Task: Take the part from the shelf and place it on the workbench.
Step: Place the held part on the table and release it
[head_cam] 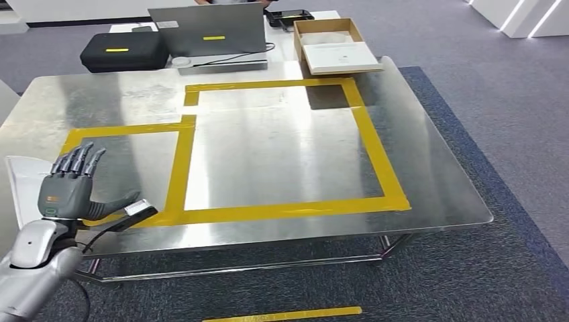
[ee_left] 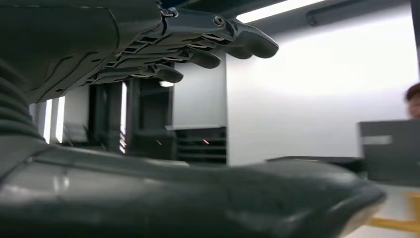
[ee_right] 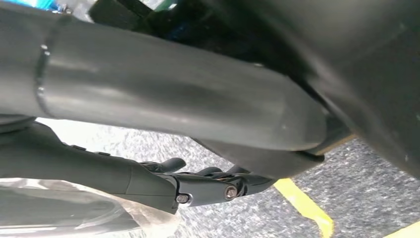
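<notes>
One left hand [head_cam: 67, 188] hovers open and empty over the shiny steel counter [head_cam: 429, 168]; right hand [ee_right: 198, 186] hangs, grasp unclear. Withdraw slowly.

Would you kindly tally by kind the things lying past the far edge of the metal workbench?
Black case: 1
Grey laptop: 1
Cardboard box: 1
Black tray: 1
Total: 4
</notes>
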You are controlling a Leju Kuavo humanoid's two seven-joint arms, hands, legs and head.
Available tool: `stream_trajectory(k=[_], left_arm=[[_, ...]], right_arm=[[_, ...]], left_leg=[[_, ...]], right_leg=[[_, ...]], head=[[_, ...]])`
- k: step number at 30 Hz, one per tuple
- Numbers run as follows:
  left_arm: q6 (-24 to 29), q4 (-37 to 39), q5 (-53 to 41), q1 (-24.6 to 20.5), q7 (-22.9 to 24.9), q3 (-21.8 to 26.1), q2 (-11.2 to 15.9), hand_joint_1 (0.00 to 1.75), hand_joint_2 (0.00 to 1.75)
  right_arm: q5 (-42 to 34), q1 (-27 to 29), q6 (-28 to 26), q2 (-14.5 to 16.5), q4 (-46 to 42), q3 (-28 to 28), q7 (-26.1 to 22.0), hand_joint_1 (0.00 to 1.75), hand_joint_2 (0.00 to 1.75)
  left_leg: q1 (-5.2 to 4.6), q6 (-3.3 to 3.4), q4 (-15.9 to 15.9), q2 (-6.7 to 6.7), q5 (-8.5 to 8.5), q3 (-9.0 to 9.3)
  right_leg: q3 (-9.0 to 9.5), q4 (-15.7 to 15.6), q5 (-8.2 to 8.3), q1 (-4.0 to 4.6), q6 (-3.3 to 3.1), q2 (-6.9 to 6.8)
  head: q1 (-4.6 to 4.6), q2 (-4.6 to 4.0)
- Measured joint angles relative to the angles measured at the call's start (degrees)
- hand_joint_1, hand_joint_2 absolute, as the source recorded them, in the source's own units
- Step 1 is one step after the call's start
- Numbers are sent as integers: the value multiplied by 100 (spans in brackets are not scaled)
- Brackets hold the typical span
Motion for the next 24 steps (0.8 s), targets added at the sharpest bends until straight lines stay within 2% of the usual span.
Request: stream_trajectory(k=[2,4,5,6,7,9,10,11,14,15,16,17,19,20,21,22,23,24], left_arm=[[165,-502,522,461,-263,101,-280,0,0],[243,-905,815,871,-427,166,-508,0,0],[242,-1050,998,1043,-516,192,-596,0,0],[224,-1209,1326,1222,-672,230,-686,0,0],[185,-1378,1776,1413,-895,278,-788,0,0],[68,-1746,2760,1816,-1456,375,-1015,0,0],[-14,-1903,3152,1993,-1716,412,-1129,0,0],[-142,-2058,3548,2153,-1976,444,-1239,0,0],[-936,-2545,5148,2602,-2794,540,-1595,0,0],[-1281,-2724,5730,2739,-3027,584,-1741,0,0],[-1618,-2908,6247,2862,-3199,628,-1896,0,0],[-1919,-3081,6654,2969,-3303,680,-2047,0,0],[-2378,-3362,7088,3151,-3364,798,-2320,0,0],[-2519,-3452,7157,3218,-3361,860,-2423,0,0],[-2613,-3517,7176,3268,-3354,915,-2514,0,0],[-2676,-3564,7186,3301,-3347,962,-2579,0,0],[-2718,-3595,7188,3326,-3341,1004,-2640,0,0],[-2759,-3623,7184,3344,-3339,1041,-2689,0,0]], right_arm=[[-79,19,-39,36,1,-75,0,0,0],[-116,47,-56,53,2,-140,0,0,0],[-129,58,-52,57,2,-168,1,0,0],[-145,67,-43,64,2,-196,3,0,0],[-164,76,-34,78,2,-222,5,0,0],[-192,95,-26,114,2,-272,10,0,0],[-192,100,-25,129,2,-294,13,0,0],[-179,101,-18,138,2,-313,21,0,0],[-83,99,4,142,3,-339,88,0,0],[-52,99,-6,142,4,-340,107,0,0],[-31,96,-35,141,5,-341,112,0,0],[-21,91,-79,140,7,-342,97,0,0],[-19,75,-186,140,7,-343,31,0,0],[-22,66,-230,140,7,-344,-7,0,0],[-26,54,-263,140,7,-344,-35,0,0],[-32,41,-287,140,7,-345,-58,0,0],[-37,27,-305,140,7,-346,-83,0,0],[-40,13,-318,140,5,-346,-110,0,0]], left_leg=[[17,-54,454,-4,-360,-149],[41,-101,1199,-4,-782,-392],[48,-114,1437,-4,-883,-447],[51,-120,1470,-4,-878,-402],[55,-118,1265,-3,-773,-240],[57,-95,438,-1,-499,281],[53,-68,93,-4,-413,478],[44,-38,-112,-7,-375,586],[24,79,-169,-7,-296,556],[31,127,-178,3,-248,522],[43,174,-191,14,-193,474],[51,209,-200,24,-137,414],[41,239,-194,30,-32,274],[34,241,-191,31,22,200],[28,241,-187,31,77,128],[23,236,-183,30,128,62],[21,225,-179,26,178,2],[20,207,-172,20,225,-46]], right_leg=[[2,-44,42,-29,-52,-12],[-32,-42,66,-27,-70,-25],[-57,-34,81,-25,-70,-31],[-86,-25,99,-24,-66,-35],[-114,-14,117,-25,-57,-35],[-157,12,150,-17,-20,-24],[-172,27,165,-6,6,-20],[-182,35,182,4,38,-20],[-207,26,248,-5,155,-22],[-245,63,186,-11,193,-19],[-309,185,30,-15,225,-18],[-395,418,-216,-20,249,-19],[-561,1127,-763,-23,282,-27],[-583,1421,-905,-25,290,-27],[-528,1558,-924,-25,291,-27],[-378,1484,-829,-25,285,-28],[-129,1203,-675,-24,272,-27],[191,787,-553,-24,253,-26]], head=[[-22,0],[-35,0],[-34,0],[-34,0],[-37,0],[-39,0],[-34,0],[-30,0],[-28,0],[-26,0],[-17,0],[-7,0],[12,0],[11,0],[10,0],[11,0],[10,0],[11,0]])
